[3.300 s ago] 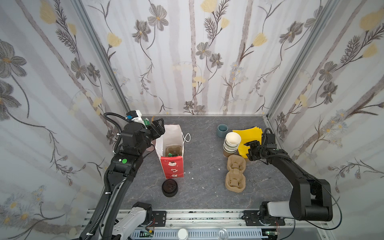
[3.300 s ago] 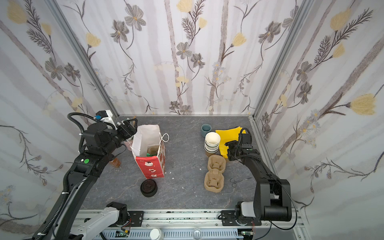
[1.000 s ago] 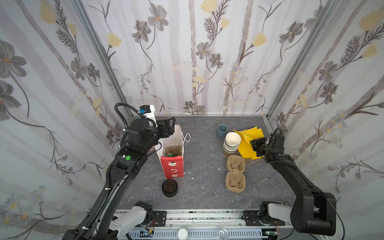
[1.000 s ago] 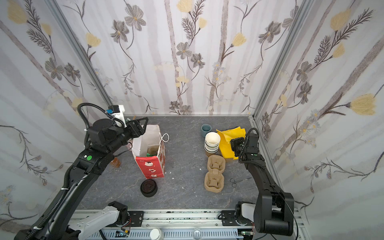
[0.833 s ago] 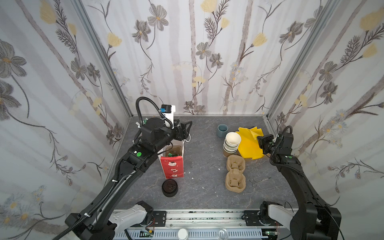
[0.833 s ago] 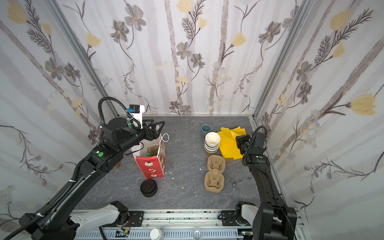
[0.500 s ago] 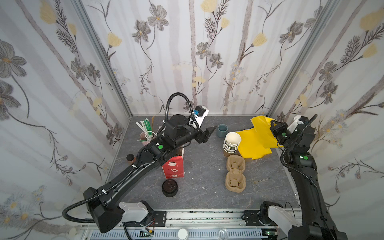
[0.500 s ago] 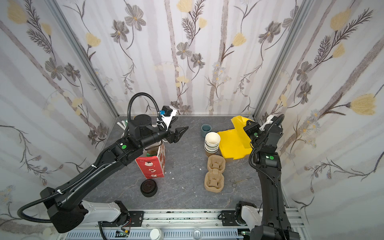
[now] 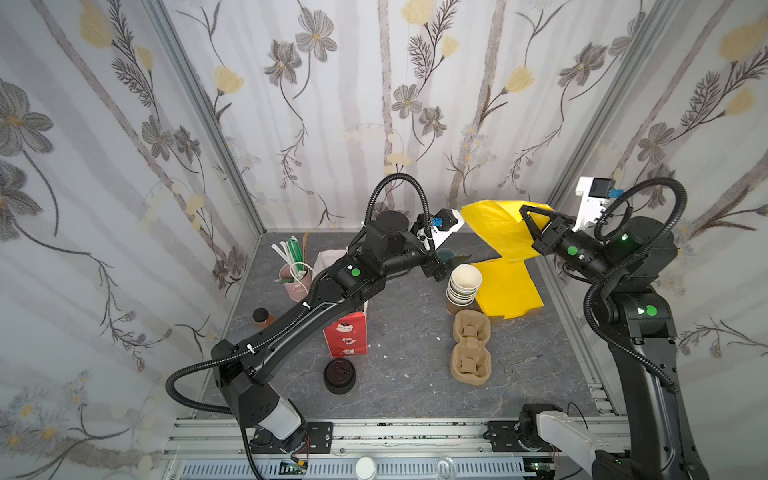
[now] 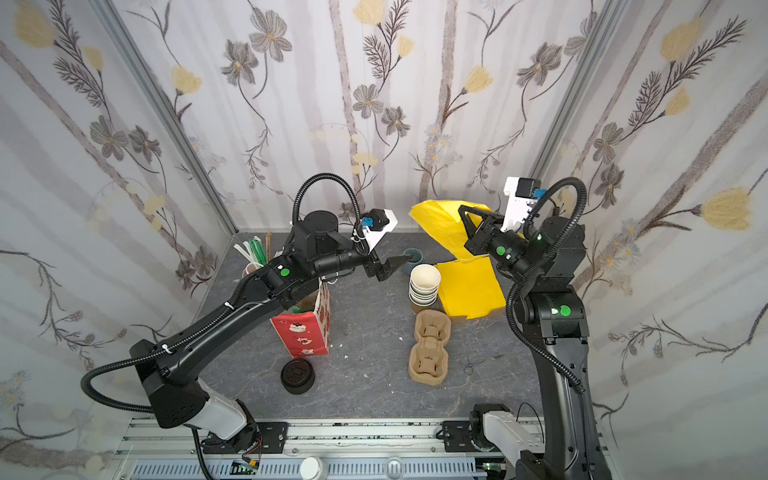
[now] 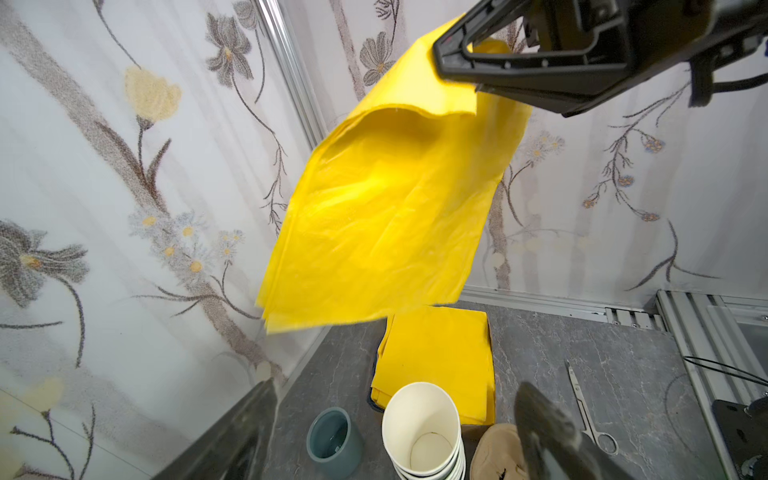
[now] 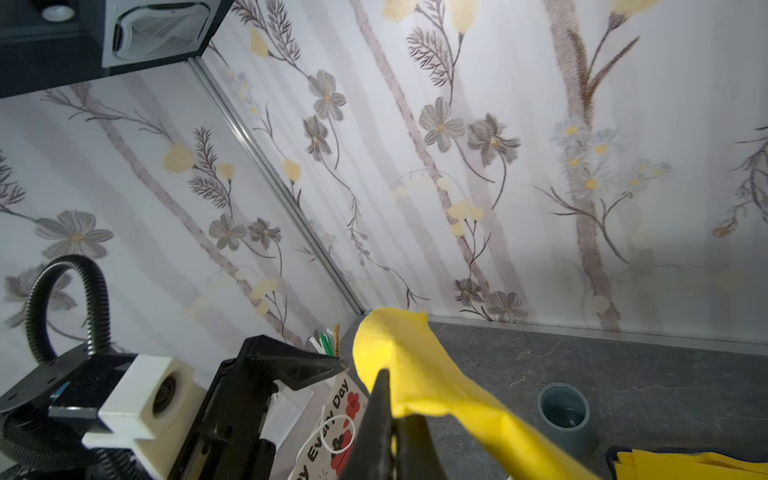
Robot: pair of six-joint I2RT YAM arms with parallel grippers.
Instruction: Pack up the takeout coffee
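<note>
takeout coffee (image 9: 261, 318): a small cup with a black lid and a brown side. it stands upright on the counter (image 9: 411, 374) close to the left wall, well apart from both pincers. only a top view shows it.
pink holder (image 9: 294, 282): behind the coffee, with straws and sticks inside.
paper bag (image 9: 347, 338): red and white, upright and open at the top, partly under the left arm.
black lids (image 9: 340, 376): a squat stack in front of the paper bag.
left pincer (image 9: 455, 266): the jaws are spread wide with nothing between them. it hangs in the air over the teal cup and the paper cups.
teal cup (image 11: 334, 442): small, near the back wall, just beside the paper cups.
paper cups (image 9: 463, 282): a stack without lids, white inside.
pulp carriers (image 9: 471, 347): in front of the paper cups, lying end to end.
yellow sheet (image 9: 494, 232): up in the air above the yellow pile, hanging down from its top edge.
yellow pile (image 9: 507, 291): flat sheets on the counter, to the right of the paper cups.
right pincer (image 9: 524, 214): the jaws are closed tight on the top edge of the yellow sheet.
scissors (image 9: 519, 360): lying on the counter, to the right of the pulp carriers.
</note>
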